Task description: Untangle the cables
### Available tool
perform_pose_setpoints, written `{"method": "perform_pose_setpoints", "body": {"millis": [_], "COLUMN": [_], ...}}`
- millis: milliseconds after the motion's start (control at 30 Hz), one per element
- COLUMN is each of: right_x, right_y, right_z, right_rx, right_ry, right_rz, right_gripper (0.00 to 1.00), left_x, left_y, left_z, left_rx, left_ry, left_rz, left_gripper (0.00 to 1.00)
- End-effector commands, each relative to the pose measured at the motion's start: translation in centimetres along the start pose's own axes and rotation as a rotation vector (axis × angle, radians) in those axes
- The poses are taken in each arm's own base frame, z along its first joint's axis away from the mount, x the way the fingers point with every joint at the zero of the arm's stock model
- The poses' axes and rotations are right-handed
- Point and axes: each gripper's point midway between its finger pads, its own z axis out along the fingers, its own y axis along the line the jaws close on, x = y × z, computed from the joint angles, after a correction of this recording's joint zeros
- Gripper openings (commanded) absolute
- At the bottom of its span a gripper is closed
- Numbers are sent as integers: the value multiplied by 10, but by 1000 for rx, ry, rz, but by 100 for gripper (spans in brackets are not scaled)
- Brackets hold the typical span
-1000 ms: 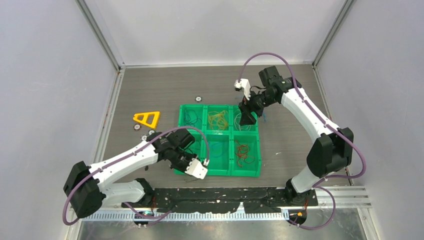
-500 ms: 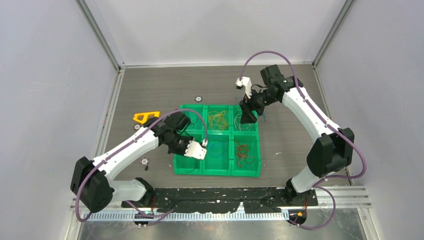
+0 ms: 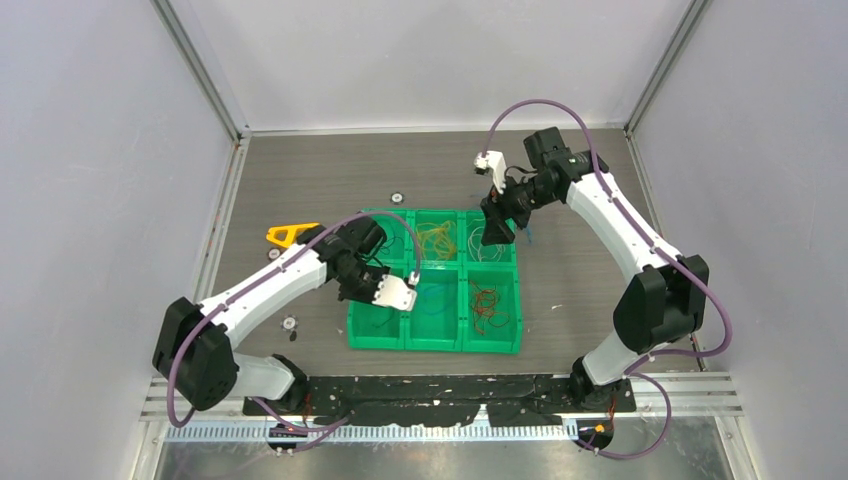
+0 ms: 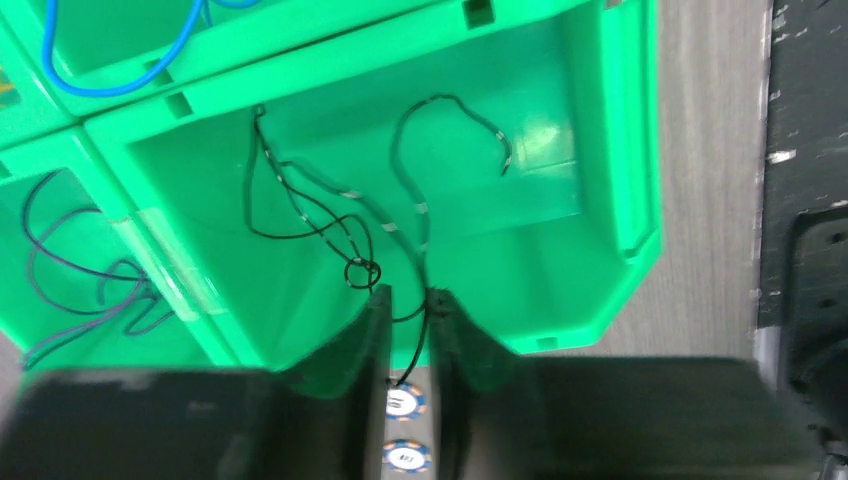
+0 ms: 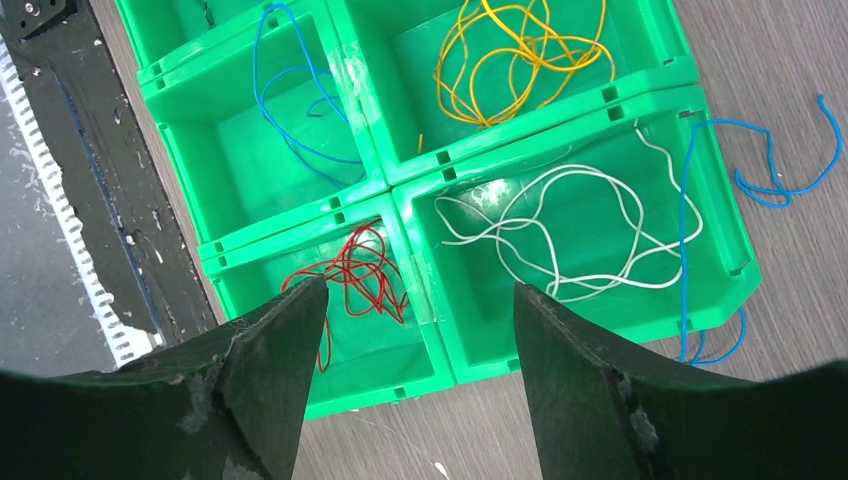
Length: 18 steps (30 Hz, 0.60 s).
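Two pincers: the left pincer is closed on the black cable; the right pincer hangs wide apart with nothing in it.
Black cable: one strand runs down between the left fingertips. The rest lies just ahead of them on the floor of one green tray compartment, its loops crossing at a small knot close to the tips.
Other cables: below the right pincer lie the white cable, red cable and yellow cable, each in its own compartment. A blue cable hangs over the tray wall onto the worktop, to that pincer's right.
Step in hand: we judge it to be drawing the black cable apart at the knot.
How to do it well: we should pull slowly along the strand, watch the knot, and ease off if it tightens. We should also grip firmly, since so thin a wire may slip from the tips.
Risk: we think a snagged loop could drag the light tray along.
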Motion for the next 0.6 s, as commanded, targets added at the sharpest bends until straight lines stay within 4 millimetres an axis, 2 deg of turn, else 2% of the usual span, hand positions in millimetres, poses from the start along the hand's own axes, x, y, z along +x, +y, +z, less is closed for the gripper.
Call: {"method": "perform_pose_setpoints", "body": {"millis": [0,133,200,233,333,433,500,567], "right_x": [-14,-16,-19,-17,-15,5,18,30], "right_y": [-5,-18,-31,-41,-74,-117,-136,-147], "right_z": [-8,-15,-23,-29,-39,-50,-47,-41], "right_rx": [10,34,55,74,129,230,263,269], "right_ry": [-37,-56,-75,-85,-114,-96,-61,-21], "right_rz": [-7,23,52,76,170,286,325,332], "right_gripper": [75,76,76,76,76,75,75,75], "left_x": [-27,-37,-45,-51,-60,-65,-61,-52], "left_y": [-19,-25,-25,-24,-12,5,12,14], "left_z": [-11,-26,-39,-48,-71,-87,-89,-84], "left_rx": [95,96,82,71,19,-42,-59,-60], "left_ry": [-119,-175,-221,-256,-328,-379,-380,-347], "left_rz": [-12,-27,-46,-61,-143,-232,-269,-279], "left_gripper": [32,56,64,72,78,84,84,82]}}
